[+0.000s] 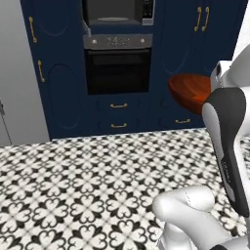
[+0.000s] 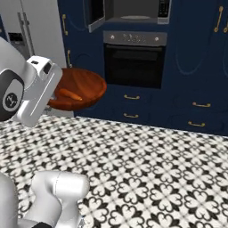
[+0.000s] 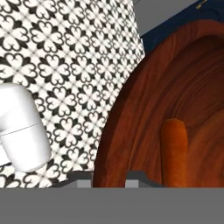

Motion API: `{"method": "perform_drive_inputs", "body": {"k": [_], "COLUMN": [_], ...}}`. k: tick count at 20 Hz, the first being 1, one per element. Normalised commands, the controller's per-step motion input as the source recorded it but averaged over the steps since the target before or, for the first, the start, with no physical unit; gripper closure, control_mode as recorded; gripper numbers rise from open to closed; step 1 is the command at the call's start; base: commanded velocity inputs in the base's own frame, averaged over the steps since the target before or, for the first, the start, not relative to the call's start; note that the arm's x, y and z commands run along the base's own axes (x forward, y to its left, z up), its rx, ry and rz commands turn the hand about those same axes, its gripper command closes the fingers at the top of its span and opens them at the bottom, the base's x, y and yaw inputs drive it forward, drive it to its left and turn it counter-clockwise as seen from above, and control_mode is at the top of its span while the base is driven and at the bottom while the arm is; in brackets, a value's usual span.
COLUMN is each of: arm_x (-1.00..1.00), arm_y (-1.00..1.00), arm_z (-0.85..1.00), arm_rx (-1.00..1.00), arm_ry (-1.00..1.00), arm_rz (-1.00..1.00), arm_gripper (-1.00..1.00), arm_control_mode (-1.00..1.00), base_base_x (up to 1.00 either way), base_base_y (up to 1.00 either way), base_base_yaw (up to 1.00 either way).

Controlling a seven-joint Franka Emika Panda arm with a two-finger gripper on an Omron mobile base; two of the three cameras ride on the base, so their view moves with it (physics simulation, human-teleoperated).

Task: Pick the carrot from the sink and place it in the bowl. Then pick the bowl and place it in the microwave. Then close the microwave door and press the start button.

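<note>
The reddish-brown bowl [image 3: 144,109] hangs in the air, held by its rim. My gripper [image 3: 109,177] is shut on that rim, with one finger [image 3: 81,180] outside the wall and the other inside. The orange carrot [image 3: 174,151] lies in the bowl, also seen as the carrot [image 2: 70,94] inside the bowl [image 2: 84,87]. In the left base view the bowl [image 1: 190,90] sticks out from behind my forearm. The microwave [image 1: 117,12] sits high in the blue cabinet wall, its cavity showing; its door [image 2: 95,15] stands swung out to the left of the microwave [image 2: 133,9]. The sink is out of view.
A knobbed oven [image 1: 117,68] with a dark glass front sits right under the microwave, with drawers [image 1: 118,115] below it. Tall blue cabinets [image 2: 200,53] flank it. A grey fridge [image 2: 26,31] stands at the left. The patterned floor [image 1: 73,185] lies between me and the cabinets.
</note>
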Motion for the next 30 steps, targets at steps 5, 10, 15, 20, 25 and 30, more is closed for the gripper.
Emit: {"method": "perform_drive_inputs", "body": {"k": [5,10,15,20,25,30], "arm_x": [0.0,0.0,0.0,0.0,0.0,0.0], "arm_y": [0.0,0.0,0.0,0.0,0.0,0.0], "arm_z": [0.0,0.0,0.0,0.0,0.0,0.0], "arm_rx": [0.0,0.0,0.0,0.0,0.0,0.0], "arm_ry": [0.0,0.0,0.0,0.0,0.0,0.0], "arm_rz": [0.0,0.0,0.0,0.0,0.0,0.0], "arm_gripper": [1.0,1.0,1.0,1.0,1.0,1.0], "arm_control_mode": [1.0,1.0,1.0,1.0,1.0,1.0], "base_base_x": [1.0,1.0,1.0,1.0,1.0,1.0], "base_base_y": [-0.34,-0.32,-0.24,-0.21,-0.2,-0.08], "base_base_yaw": [0.06,0.02,0.0,0.0,0.0,-0.02]}}
